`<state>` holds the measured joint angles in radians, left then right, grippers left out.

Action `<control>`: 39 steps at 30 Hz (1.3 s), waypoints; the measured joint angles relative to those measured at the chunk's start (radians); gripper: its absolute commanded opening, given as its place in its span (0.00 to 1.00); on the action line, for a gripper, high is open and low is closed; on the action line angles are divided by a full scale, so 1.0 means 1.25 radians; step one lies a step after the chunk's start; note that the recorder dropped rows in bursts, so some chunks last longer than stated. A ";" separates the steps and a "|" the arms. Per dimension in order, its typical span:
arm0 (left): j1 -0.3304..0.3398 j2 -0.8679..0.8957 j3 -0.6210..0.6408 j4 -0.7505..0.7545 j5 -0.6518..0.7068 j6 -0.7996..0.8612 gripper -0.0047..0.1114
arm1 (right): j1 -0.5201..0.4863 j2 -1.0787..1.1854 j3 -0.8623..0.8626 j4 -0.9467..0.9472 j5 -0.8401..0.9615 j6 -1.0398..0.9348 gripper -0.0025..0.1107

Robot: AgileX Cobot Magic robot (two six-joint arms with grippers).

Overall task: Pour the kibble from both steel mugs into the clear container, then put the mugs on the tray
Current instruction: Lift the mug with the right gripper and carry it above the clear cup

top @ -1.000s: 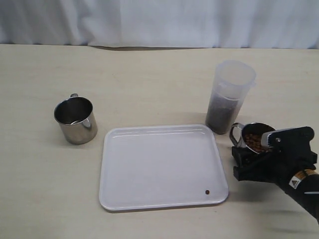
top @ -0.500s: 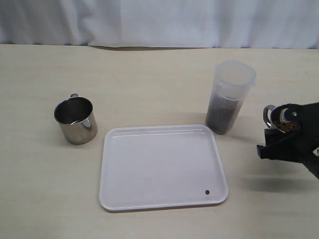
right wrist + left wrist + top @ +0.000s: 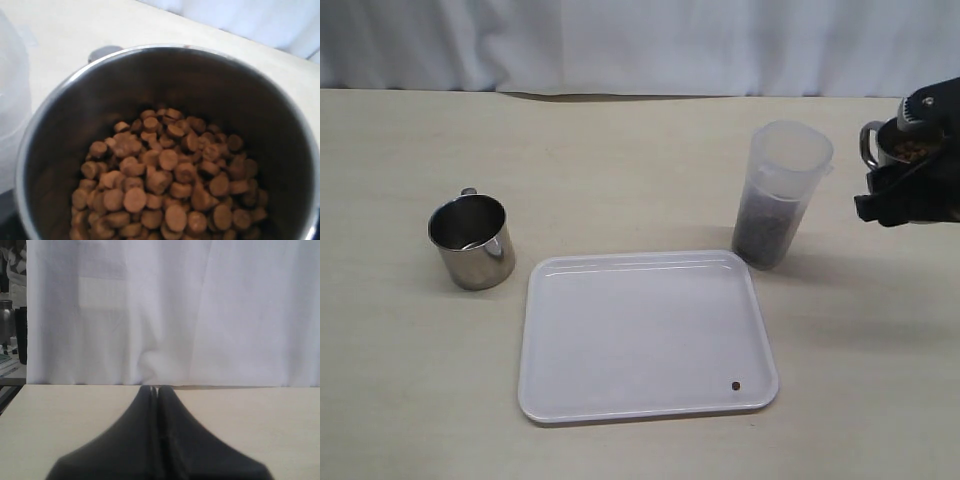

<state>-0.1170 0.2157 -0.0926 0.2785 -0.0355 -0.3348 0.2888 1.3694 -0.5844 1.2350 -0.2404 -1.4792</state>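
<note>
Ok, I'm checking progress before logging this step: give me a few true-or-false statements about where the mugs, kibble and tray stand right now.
1. The mug in the right hand holds kibble. True.
2. The clear container is empty. False: kibble fills its lower part.
3. Both mugs sit on the tray. False: one is held up beside the container, and the other mug stands on the table left of the tray.
4. A single pellet lies on the tray. True.
5. The left hand is open. False: its fingers are pressed together.
</note>
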 measured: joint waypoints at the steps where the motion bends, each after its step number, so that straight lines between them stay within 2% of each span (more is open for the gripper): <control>1: 0.000 0.000 0.000 0.000 0.000 0.000 0.04 | -0.002 0.001 -0.009 0.031 0.000 -0.047 0.07; 12: 0.000 0.000 0.000 0.000 0.000 0.000 0.04 | -0.003 0.001 -0.120 0.248 -0.013 -0.433 0.07; 15: 0.000 0.000 0.000 0.000 0.000 0.000 0.04 | -0.003 0.001 -0.156 0.283 -0.052 -0.487 0.07; 23: 0.000 0.000 0.000 0.000 0.000 0.000 0.04 | -0.005 0.003 -0.181 0.277 -0.049 -0.507 0.07; 33: 0.000 0.000 0.000 0.000 0.000 0.000 0.04 | -0.005 0.038 -0.182 0.124 -0.036 -0.510 0.07; 39: 0.000 0.000 0.000 0.000 0.000 0.000 0.04 | -0.005 0.063 -0.203 0.100 -0.014 -0.510 0.07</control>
<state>-0.1170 0.2157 -0.0926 0.2785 -0.0355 -0.3348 0.2826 1.4478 -0.8379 1.3603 -0.2577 -2.1165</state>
